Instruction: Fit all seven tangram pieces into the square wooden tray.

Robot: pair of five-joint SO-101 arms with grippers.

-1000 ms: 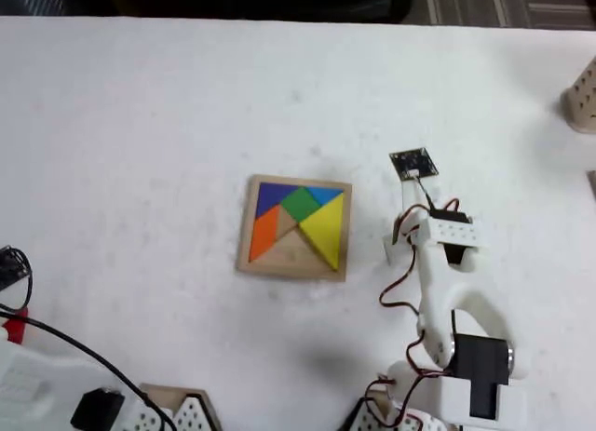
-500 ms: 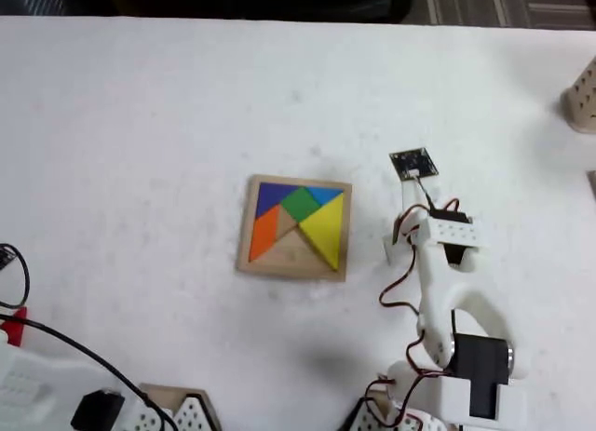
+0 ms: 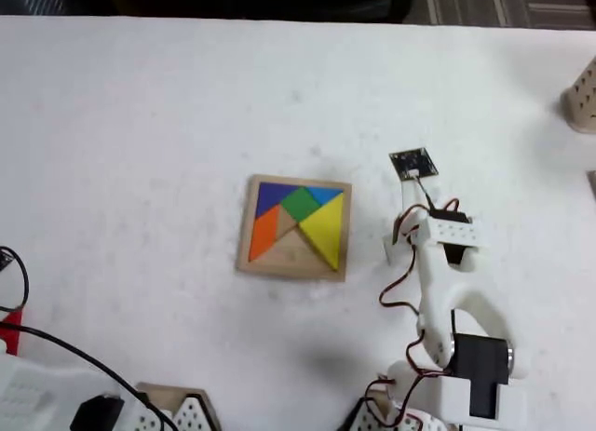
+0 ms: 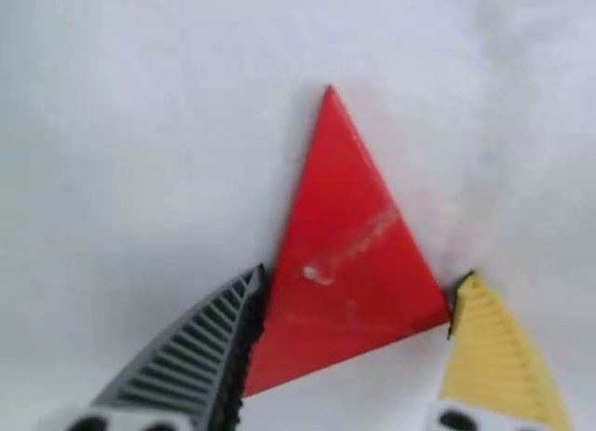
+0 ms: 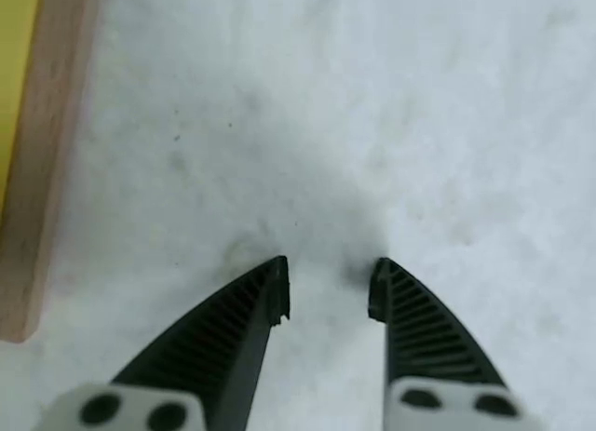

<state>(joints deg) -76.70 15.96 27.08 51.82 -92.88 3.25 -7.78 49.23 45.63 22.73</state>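
the square wooden tray (image 3: 246, 222) lies flat near the middle of the white table (image 3: 140, 124). inside it sit a blue piece (image 3: 270, 198), a green piece (image 3: 300, 204) and a light blue piece (image 3: 325, 195) along the far side, with an orange piece (image 3: 265, 232) on one side and a large yellow triangle (image 3: 324, 228) on the side towards the right arm (image 3: 447, 291). a wood-coloured patch (image 3: 291, 251) fills the near part of the tray between orange and yellow; i cannot tell whether it is bare floor or an unpainted piece.

the red triangle (image 4: 349, 254) is outside the tray, flat against the white table in the left wrist view. the left gripper (image 4: 358, 287) is closed on it: the dark ribbed finger (image 4: 209, 356) presses one edge and the yellow finger (image 4: 494, 356) meets the opposite corner, with the triangle's point aimed away from the wrist.

the right gripper (image 5: 328, 287) hangs low over bare table just beside the tray, whose wooden rim (image 5: 42, 170) and a strip of yellow show at the side of its wrist view. its two dark fingers (image 5: 233, 329) stand slightly apart with nothing between them. in the high view the right arm stands beside the tray on the yellow side, apart from it, and a small circuit board (image 3: 413, 164) sits just beyond the arm.
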